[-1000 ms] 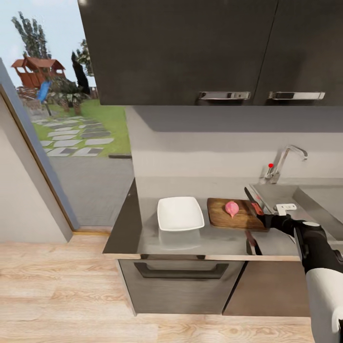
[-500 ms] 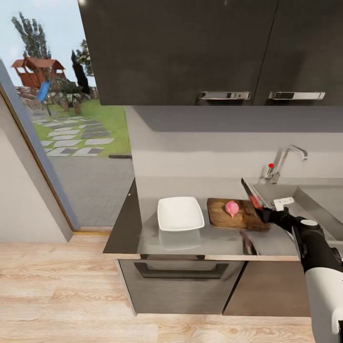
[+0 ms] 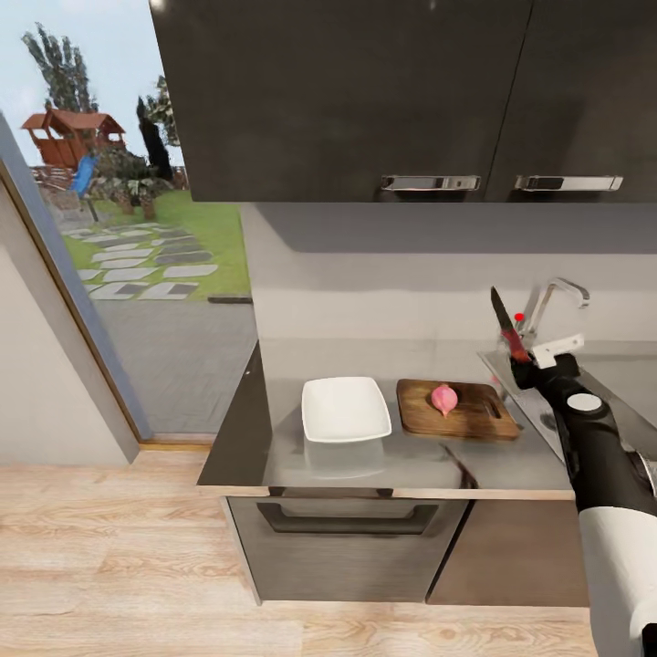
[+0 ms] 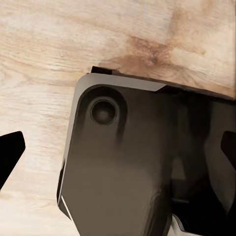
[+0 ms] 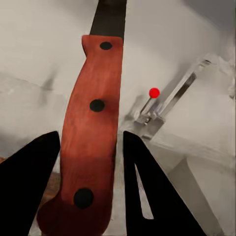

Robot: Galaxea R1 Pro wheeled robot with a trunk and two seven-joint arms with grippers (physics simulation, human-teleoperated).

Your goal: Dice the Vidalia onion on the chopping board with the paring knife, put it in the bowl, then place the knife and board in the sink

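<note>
**Countertop and its contents**

One grey, faintly reflective countertop (image 3: 365,461) with a light front edge, set over dark cabinets. At its right end it meets the steel sink (image 3: 620,383) with its chrome tap (image 3: 547,310).

On it, left of centre: one shallow white bowl (image 3: 345,408), square with rounded corners, lying flat and empty.

Just beside the bowl, on its right and apart from it: one dark brown chopping board (image 3: 456,412), lying flat near the sink's edge. One pinkish onion (image 3: 444,399) rests on the board, whole.

Red-handled paring knife (image 5: 91,132), pink onion (image 3: 444,399)
</note>
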